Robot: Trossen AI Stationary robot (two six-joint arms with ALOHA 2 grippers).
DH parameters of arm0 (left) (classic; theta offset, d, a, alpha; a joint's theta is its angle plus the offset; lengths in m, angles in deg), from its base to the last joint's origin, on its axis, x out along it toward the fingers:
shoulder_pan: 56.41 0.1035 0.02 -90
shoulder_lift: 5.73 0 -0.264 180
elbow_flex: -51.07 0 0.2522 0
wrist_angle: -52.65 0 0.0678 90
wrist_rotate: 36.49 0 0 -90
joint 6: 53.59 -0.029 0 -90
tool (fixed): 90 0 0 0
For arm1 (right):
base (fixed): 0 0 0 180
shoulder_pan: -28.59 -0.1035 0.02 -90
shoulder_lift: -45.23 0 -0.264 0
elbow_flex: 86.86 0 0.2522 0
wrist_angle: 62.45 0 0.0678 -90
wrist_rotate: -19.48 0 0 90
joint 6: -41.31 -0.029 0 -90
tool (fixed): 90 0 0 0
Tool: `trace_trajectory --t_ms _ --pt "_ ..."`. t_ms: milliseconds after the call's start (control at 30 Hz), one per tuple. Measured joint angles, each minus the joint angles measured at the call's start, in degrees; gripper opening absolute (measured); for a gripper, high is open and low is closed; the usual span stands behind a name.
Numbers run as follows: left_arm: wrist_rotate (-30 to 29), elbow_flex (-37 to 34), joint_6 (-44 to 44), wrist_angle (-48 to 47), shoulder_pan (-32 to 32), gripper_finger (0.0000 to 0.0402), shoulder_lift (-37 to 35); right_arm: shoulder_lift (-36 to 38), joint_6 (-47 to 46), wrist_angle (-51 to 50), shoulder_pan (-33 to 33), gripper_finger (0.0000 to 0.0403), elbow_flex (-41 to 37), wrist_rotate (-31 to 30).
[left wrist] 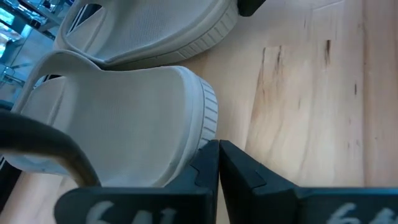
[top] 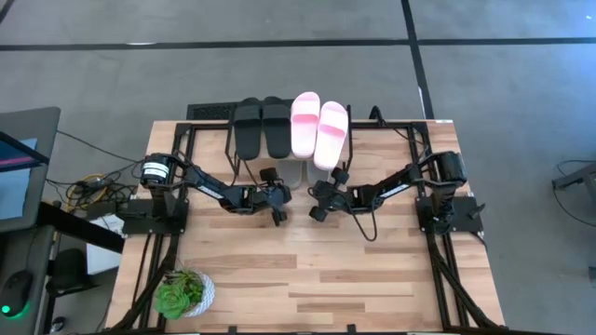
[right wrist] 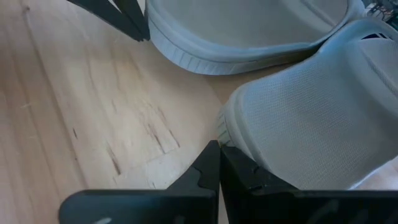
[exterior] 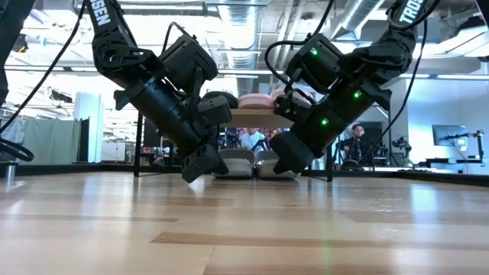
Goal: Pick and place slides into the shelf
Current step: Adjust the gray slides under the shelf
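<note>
Your grey-green rubbery slide sandals (exterior: 246, 162) sit side by side on the tabletop under the shelf, heels toward the arms. In the left wrist view one grey-green slide (left wrist: 124, 118) lies just ahead of the fingertips, its partner (left wrist: 155, 31) beyond it.

The shelf (top: 372, 122), a small low rack with a light plank top on thin black metal legs, stands at the far edge of the table. On top you've got the black pair of wide-strap slides (top: 262, 127) on the left and the light pink pair (top: 318, 128) on the right, each pair side by side and overhanging the near edge a bit.

The left gripper (top: 278, 215) is down near the tabletop in front of the shelf, fingers pressed together, holding nothing; its tips are right at the heel of one grey-green slide, contact unclear. The right gripper (top: 317, 212) mirrors it just beside, also pinched closed and empty, tips at the heel of the other slide (right wrist: 317, 124). In the low view both wrists angle steeply down toward the table, left gripper (exterior: 200, 169) and right gripper (exterior: 284, 162) flanking the grey-green pair.

The light wooden plank tabletop (top: 307, 279) carries a small green potted plant (top: 182, 293) at the near left corner, well apart from everything. People show in the room behind the table in the low view.
</note>
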Motion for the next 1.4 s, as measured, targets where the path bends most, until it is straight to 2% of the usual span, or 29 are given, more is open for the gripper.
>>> trace_trajectory --t_ms 900,1200,1400 --pt "-0.5 0.1 1.0 -0.4 -0.2 0.0006 -0.1 0.0 0.0 -0.2 0.4 0.0000 0.0 0.6" --pt "-2.2 0.1 1.7 -2.0 -1.0 0.0006 -0.1 0.0 0.0 -0.2 0.4 0.0000 0.0 0.8" --pt "-5.4 0.1 1.6 -2.2 -2.1 0.0006 -0.1 0.0 0.0 -0.2 0.4 0.0000 0.0 0.9"
